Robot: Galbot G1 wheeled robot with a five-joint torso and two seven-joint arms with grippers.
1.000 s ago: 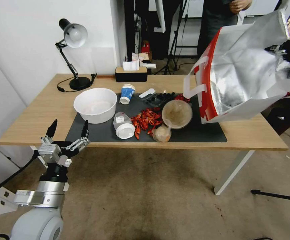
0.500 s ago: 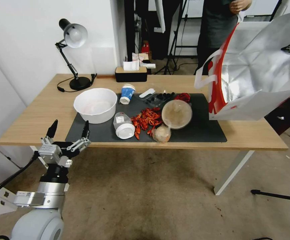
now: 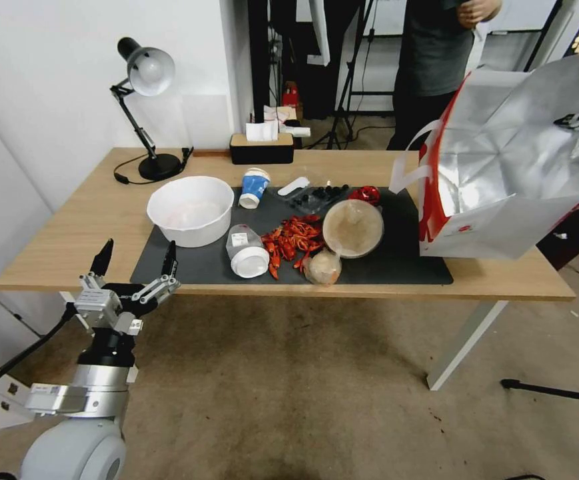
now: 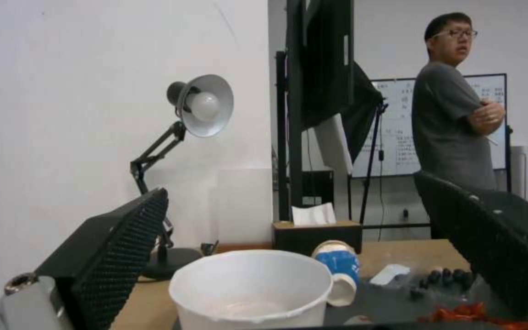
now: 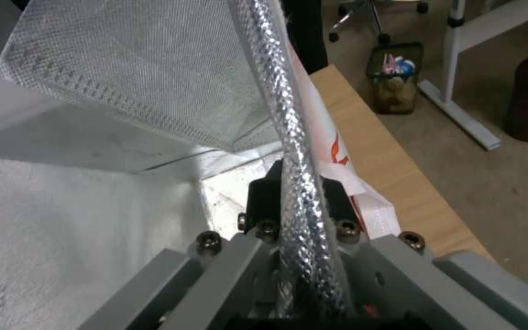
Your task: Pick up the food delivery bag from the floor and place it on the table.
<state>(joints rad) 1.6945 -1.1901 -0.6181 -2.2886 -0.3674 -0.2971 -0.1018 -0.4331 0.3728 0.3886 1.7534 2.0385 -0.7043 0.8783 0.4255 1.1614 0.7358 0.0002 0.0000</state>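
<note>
**Bag in the air over the worktop's right end, set-down not yet made**

The food delivery bag (image 3: 502,173) is hanging tilted above the right end of the worktop (image 3: 69,233), its foil-lined mouth gaping toward the robot and its white handles dangling on the side nearest the food. Its lower corner is sitting low over the edge of the dark mat (image 3: 196,263); whether it is touching there I cannot tell. The right end effector (image 5: 293,201) is pinching the bag's foil rim between its closed fingers, up at the far right by the bag's top edge.

So the lift from the floor is done, and the placing step is in hand. To my eye, the next move is calling for lowering the bag until its base is resting flat, upright rather than tipped, on the bare stretch at the right, keeping it off the brown bowl (image 3: 352,228) and the red scraps (image 3: 292,239) just beside it.

The left end effector (image 3: 136,263) is waiting with fingers spread wide, below the worktop's front edge on the left, near the white bowl (image 3: 190,210).
</note>
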